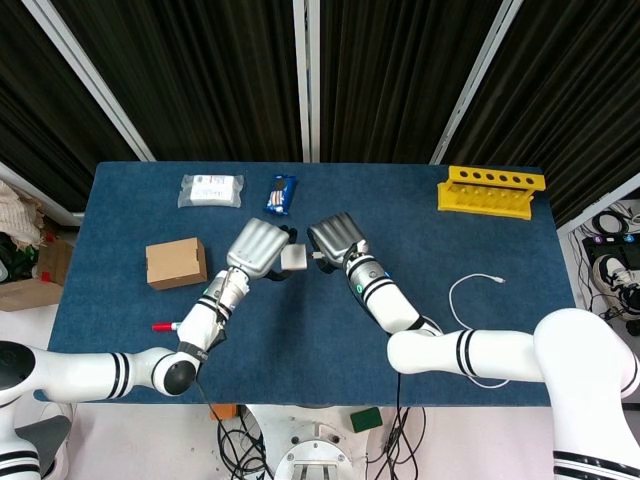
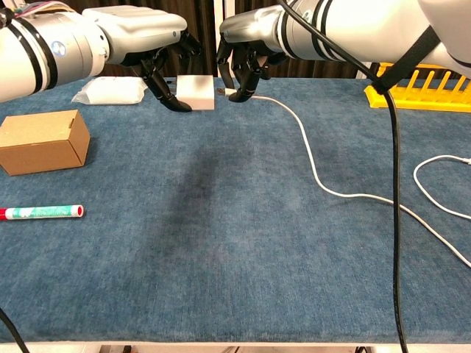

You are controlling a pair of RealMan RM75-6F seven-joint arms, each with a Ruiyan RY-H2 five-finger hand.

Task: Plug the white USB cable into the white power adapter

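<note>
Insertion step. The left hand point(image 2: 158, 51) holds the white power adapter point(image 2: 196, 92) above the blue surface point(image 2: 235, 243), far centre. The right hand point(image 2: 246, 55) pinches the USB plug point(image 2: 222, 91), its long axis left–right, tip pointing left at (not quite touching) the adapter's right face. Judged next: align, then push leftward. The white USB cable point(image 2: 313, 158) trails right.

Both arms reach toward the far middle of the table, the hands close together. The left hand point(image 2: 143, 33) has its fingers curled down around the adapter point(image 2: 196, 92), holding it. The right hand point(image 2: 246, 37) faces it, fingers bent down, pinching the cable plug point(image 2: 229, 92) just beside the adapter.
</note>
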